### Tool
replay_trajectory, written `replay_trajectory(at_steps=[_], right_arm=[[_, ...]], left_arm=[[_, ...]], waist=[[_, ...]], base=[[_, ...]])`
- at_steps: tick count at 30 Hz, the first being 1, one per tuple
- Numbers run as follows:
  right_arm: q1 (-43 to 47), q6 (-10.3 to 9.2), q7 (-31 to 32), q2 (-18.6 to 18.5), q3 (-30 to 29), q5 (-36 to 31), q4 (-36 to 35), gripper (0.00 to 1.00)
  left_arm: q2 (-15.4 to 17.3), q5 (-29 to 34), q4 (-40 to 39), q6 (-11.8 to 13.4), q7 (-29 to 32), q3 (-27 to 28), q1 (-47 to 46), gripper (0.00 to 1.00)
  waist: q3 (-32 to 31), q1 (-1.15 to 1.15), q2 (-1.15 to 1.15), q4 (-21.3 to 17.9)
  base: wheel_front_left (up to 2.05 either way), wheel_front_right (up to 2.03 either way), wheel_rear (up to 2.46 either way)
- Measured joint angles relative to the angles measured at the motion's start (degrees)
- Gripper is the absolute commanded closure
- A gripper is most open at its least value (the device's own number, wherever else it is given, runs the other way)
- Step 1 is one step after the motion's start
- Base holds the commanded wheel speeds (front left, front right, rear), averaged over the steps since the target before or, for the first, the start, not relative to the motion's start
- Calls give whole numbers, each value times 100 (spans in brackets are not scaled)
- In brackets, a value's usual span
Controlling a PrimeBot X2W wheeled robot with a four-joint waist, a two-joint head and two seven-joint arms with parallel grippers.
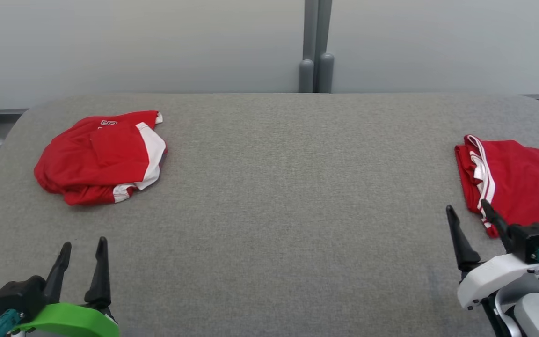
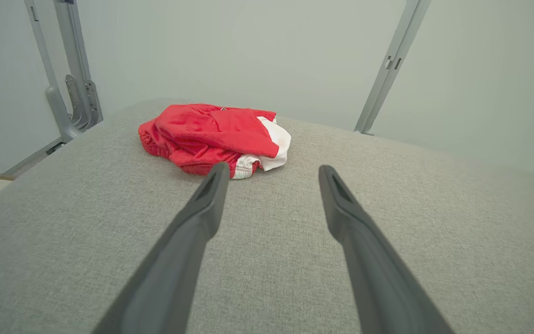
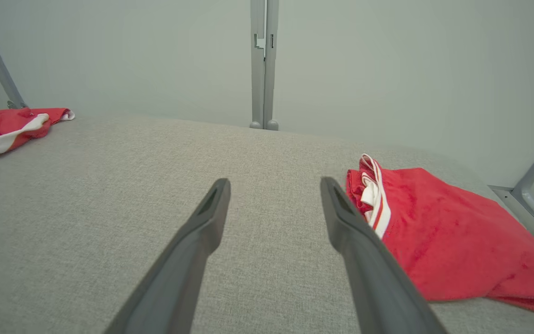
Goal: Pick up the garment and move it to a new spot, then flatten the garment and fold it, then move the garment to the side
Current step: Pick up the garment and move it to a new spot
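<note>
1. The grey fabric tabletop (image 1: 269,220) has rounded far corners. Its far edge runs along a pale wall. The whole middle lies bare, from the near edge to the far edge, a wide open stretch between the two garments.
2. The crumpled red garment (image 1: 101,157), with white panels, lies bunched at the far left, well inside the left edge. Bare cloth lies all around it.
3. The folded red garment (image 1: 517,187), with white stripes along its left edge, lies at the right side and runs out past the head view's right border.
4. The left gripper (image 1: 84,241) hovers at the near left with its fingers spread and nothing between them. It points toward the crumpled garment, with bare tabletop between.
5. The right gripper (image 1: 467,206) hangs at the near right, also spread and empty. Its right finger hangs over the folded garment's striped edge, not touching it.
6. Twin grey posts (image 1: 315,70) rise behind the far edge at the middle, off the tabletop.
7. Count: two red garments, two grippers, one tabletop.
</note>
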Motion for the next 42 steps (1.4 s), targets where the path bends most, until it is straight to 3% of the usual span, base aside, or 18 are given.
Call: replay_trajectory(at_steps=[3, 11, 24, 32, 38, 42], right_arm=[[-12, 47, 0, 67, 205, -74, -15, 0], [-519, 413, 0, 328, 757, -300, -4, 0], [-738, 483, 0, 400, 795, -347, 286, 0], [-738, 480, 0, 486, 761, -346, 413, 0], [-736, 454, 0, 506, 711, -345, 415, 0], [-738, 436, 0, 488, 689, -347, 355, 0]], left_arm=[[-2, 0, 0, 59, -1, 169, 23, 0], [-10, 0, -175, 225, -2, 647, 559, 0], [-136, 0, -471, 223, -3, 903, 570, 0], [-149, 23, -495, 187, -3, 915, 571, 0], [-148, 44, -491, -3, -3, 839, 571, 0], [-169, -260, -526, -200, 207, 713, 472, 0]], waist=[[-16, 0, 0, 198], [-60, 0, 0, 869], [61, 0, 0, 1808], [81, 0, 0, 1978], [101, 0, 0, 1986], [223, 0, 0, 1996]], base=[[0, 0, 0], [0, 0, 0], [0, 0, 0], [0, 0, 0], [0, 0, 0], [0, 0, 0]])
